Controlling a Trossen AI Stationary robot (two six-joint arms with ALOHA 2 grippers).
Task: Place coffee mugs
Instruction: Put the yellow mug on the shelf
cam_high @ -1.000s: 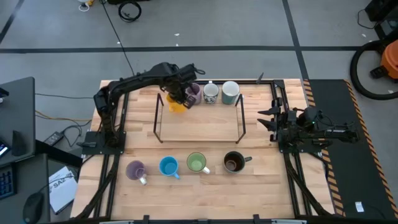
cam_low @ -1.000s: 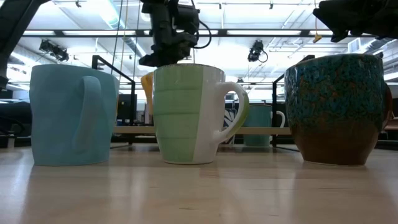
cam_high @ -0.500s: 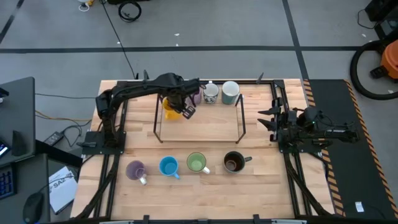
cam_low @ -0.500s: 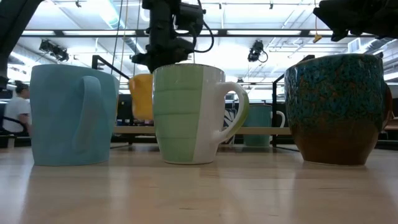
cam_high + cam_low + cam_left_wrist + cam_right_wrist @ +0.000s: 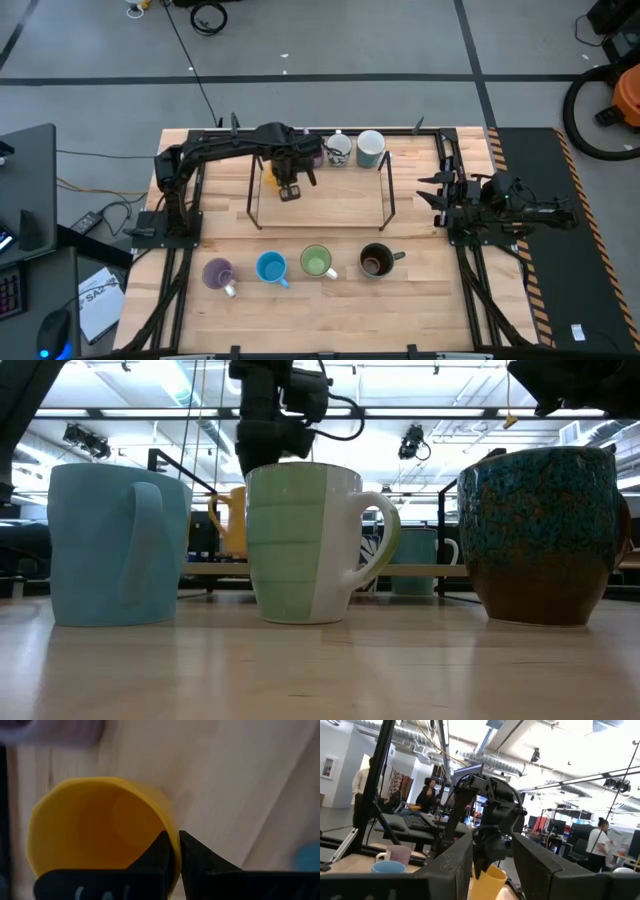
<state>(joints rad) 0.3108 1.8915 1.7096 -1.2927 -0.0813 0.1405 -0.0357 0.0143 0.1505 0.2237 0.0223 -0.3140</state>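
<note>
My left gripper (image 5: 287, 180) is shut on the orange mug (image 5: 268, 171), inside the black wire frame (image 5: 386, 190) near its far left corner. In the low view the orange mug (image 5: 231, 520) stands upright, handle to the left. The arm partly hides the purple mug (image 5: 313, 156). Beside it, the white patterned mug (image 5: 338, 150) and the pale white-teal mug (image 5: 370, 148) stand on their bases. The near row holds the lavender (image 5: 218, 272), blue (image 5: 270, 267), green (image 5: 317, 262) and dark brown (image 5: 376, 260) mugs. My right gripper (image 5: 430, 190) waits open at the table's right side. My left gripper pinches the orange mug's rim (image 5: 172, 837), with one finger (image 5: 159, 851) inside the cup and the other (image 5: 192, 855) outside its wall. The fingers come from above, pointing down. The mug hangs upright below them; whether its base touches the table I cannot tell.
The wire frame's thin posts and top bars (image 5: 320, 227) surround the left gripper's spot. Bare wood lies inside the frame (image 5: 330, 195) and between it and the near row. People and desks show in the room beyond the table (image 5: 427, 795).
My left gripper has carried the orange mug away from the purple mug toward the near row and a little down. The wrist has turned, and the mug has gone from tilted to upright. The gripper has stayed shut on the rim.
</note>
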